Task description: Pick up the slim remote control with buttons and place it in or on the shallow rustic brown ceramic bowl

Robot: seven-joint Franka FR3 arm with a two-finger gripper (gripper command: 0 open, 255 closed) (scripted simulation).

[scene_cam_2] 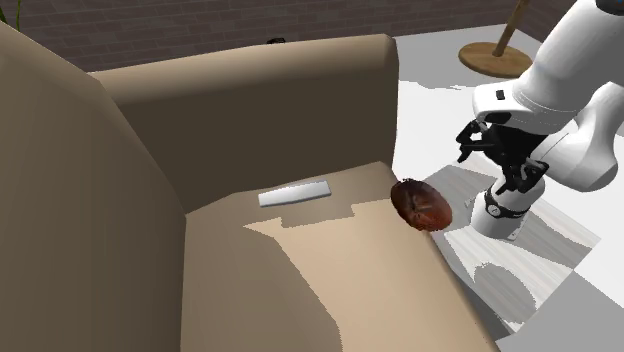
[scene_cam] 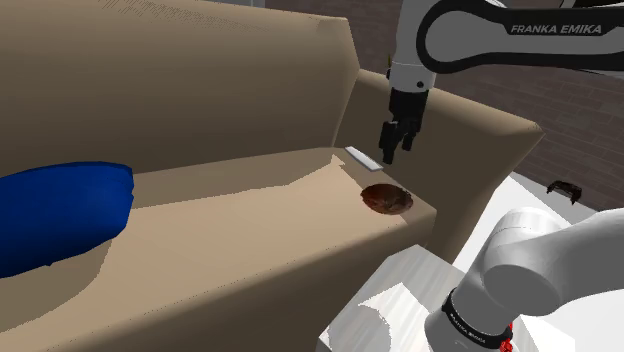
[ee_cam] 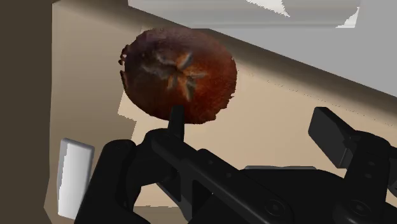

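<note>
Two-fingered and spread wide, clasps nothing: shows the gripper (scene_cam: 396, 150) hanging above the armrest end of the tan couch (scene_cam: 230, 230). Has the shallow reddish-brown bowl (scene_cam: 386, 198) just below it on the seat, close to the front edge. Finds the slim white remote (scene_cam: 362, 156) farther back, flat on the seat near the armrest's foot and the backrest, apart from the bowl and untouched.
</note>
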